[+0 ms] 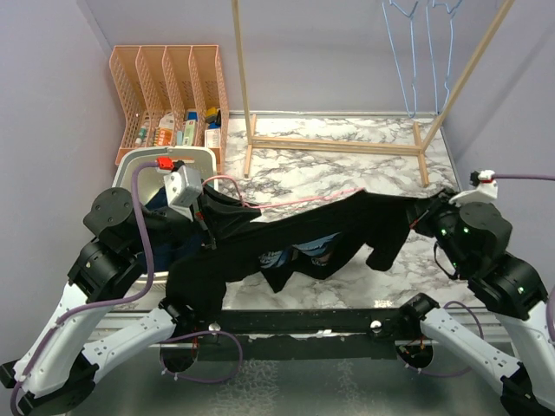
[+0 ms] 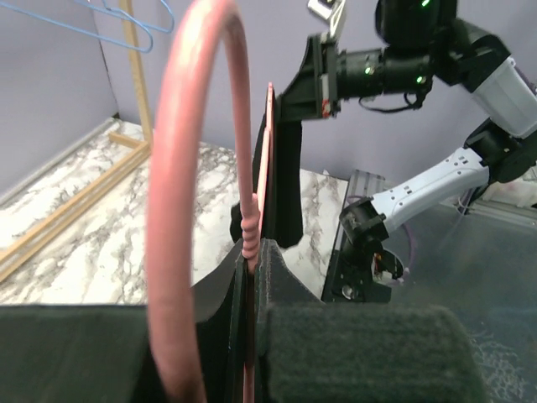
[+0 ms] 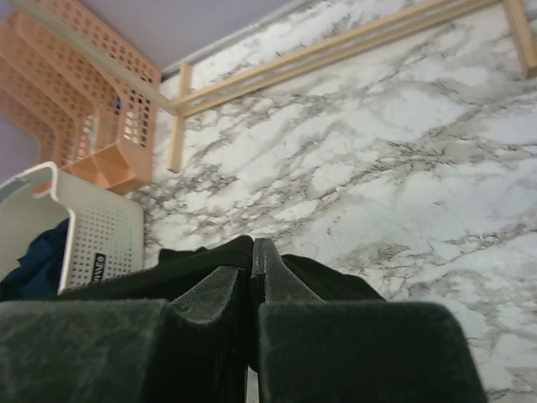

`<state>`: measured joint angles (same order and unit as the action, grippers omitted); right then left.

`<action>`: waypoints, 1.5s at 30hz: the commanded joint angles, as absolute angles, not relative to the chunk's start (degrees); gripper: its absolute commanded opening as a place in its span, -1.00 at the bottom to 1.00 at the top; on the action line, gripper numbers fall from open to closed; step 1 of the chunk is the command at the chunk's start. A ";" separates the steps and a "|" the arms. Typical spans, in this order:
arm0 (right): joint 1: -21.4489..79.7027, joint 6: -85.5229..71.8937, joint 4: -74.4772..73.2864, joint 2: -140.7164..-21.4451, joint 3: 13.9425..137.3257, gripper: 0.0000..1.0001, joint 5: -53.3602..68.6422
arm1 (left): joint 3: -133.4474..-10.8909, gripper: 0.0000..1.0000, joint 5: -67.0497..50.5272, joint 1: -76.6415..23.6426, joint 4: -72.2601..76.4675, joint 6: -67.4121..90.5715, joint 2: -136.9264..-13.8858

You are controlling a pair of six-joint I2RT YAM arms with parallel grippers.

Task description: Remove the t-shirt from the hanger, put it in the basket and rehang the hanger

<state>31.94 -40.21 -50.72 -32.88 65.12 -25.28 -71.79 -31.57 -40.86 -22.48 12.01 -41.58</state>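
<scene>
R gripper (image 3: 253, 270) pinched on black t-shirt (image 3: 329, 281) over marble table (image 3: 394, 176), white basket (image 3: 105, 239) at left

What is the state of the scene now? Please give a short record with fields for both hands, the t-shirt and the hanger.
left hand: shut on the pink hanger, below its hook
right hand: shut on the black t-shirt
t-shirt: stretched in the air between both hands, above the marble table
hanger: one pink arm lies along the cloth; whether it is out of the shirt, cannot tell
basket: white, at the left, blue clothes inside
</scene>
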 commanded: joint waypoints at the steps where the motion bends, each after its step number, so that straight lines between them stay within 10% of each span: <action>1: 31.09 -39.17 -53.98 -34.63 62.24 -0.98 -33.73 | -71.90 -1.00 -29.14 -40.12 -17.73 12.00 -38.54; 11: 31.05 -32.89 -47.97 -35.11 58.15 -0.97 -21.36 | -69.07 -1.00 -33.97 -40.17 -9.71 15.47 -44.02; 18: 31.08 -22.17 -44.76 -34.88 59.91 -0.13 3.93 | -68.46 -1.00 -39.53 -40.14 -5.45 16.57 -53.73; 45: 31.06 -8.82 -43.17 -44.33 70.74 0.09 38.37 | -67.98 -1.00 -57.08 -40.15 0.07 19.35 -58.98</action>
<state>31.38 -10.96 -44.99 -42.48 71.99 31.77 -68.01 -54.57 -40.45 -3.70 17.93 -60.20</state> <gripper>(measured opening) 0.549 0.041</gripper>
